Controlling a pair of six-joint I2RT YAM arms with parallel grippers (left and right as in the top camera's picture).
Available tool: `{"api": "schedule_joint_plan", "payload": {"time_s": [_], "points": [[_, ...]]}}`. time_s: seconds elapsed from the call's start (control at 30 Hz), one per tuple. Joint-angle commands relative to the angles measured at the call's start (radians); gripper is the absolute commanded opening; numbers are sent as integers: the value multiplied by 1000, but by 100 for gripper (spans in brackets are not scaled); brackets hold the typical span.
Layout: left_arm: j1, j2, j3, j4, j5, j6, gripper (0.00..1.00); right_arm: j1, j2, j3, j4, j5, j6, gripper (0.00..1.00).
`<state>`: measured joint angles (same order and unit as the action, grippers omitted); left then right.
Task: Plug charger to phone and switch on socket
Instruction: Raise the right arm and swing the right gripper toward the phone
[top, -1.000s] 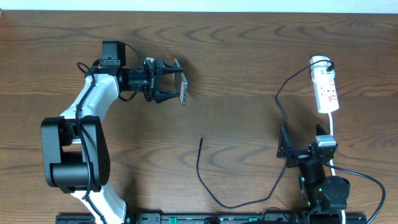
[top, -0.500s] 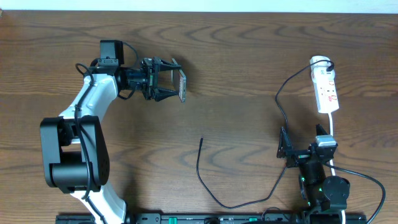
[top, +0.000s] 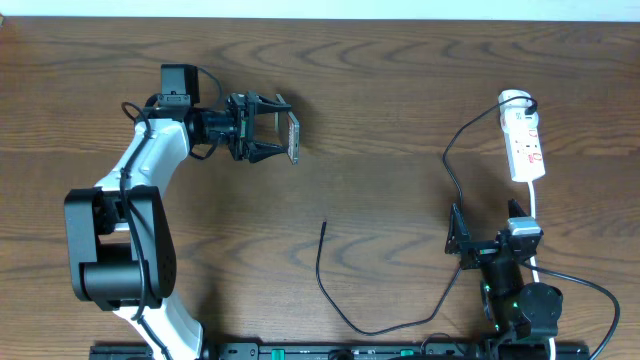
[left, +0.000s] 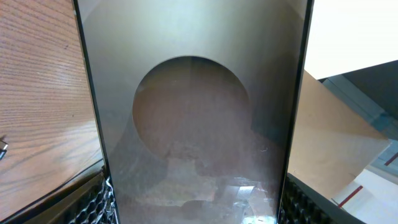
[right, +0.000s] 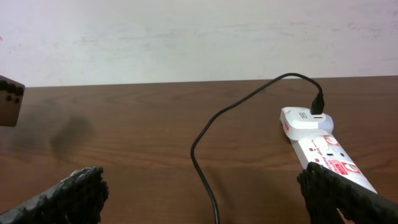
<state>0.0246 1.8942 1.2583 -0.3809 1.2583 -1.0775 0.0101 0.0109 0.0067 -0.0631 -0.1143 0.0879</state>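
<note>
While the left end effector (top: 282, 128) is clamping the phone (top: 295, 138) on edge, the charger (top: 318, 262) is lying on the desk (top: 400, 90), tip axis pointing away, left of the wide-open right end effector (top: 457, 241).

phone (left: 193, 124): top and bottom ends cut off in the left wrist view.
socket (right: 333, 160): near end hidden behind the right finger in the right wrist view.
charger (top: 318, 265): tip too small overhead to make out.

I count one phone (top: 294, 138) at eleven o'clock, one charger (top: 319, 270) near six, one socket (top: 524, 145) at two, two arms: left arm (top: 140, 165), right arm (top: 505, 265).
</note>
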Motion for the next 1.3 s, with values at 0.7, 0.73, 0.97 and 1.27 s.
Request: {"api": "schedule_joint_plan", "payload": {"time_s": [0.7,0.73,0.97,1.27], "points": [[5,-15,30,6,66,2,7,-10,-2,60,6,-80,12,99],[5,-15,30,6,67,3,7,-10,2,71,3,-80,12,99],[5,-15,30,6,68,3,7,-10,111,148,-57,-129,11,99],[5,-15,30,6,71,3,7,-10,446,306,-60,-301,11,99]]}}
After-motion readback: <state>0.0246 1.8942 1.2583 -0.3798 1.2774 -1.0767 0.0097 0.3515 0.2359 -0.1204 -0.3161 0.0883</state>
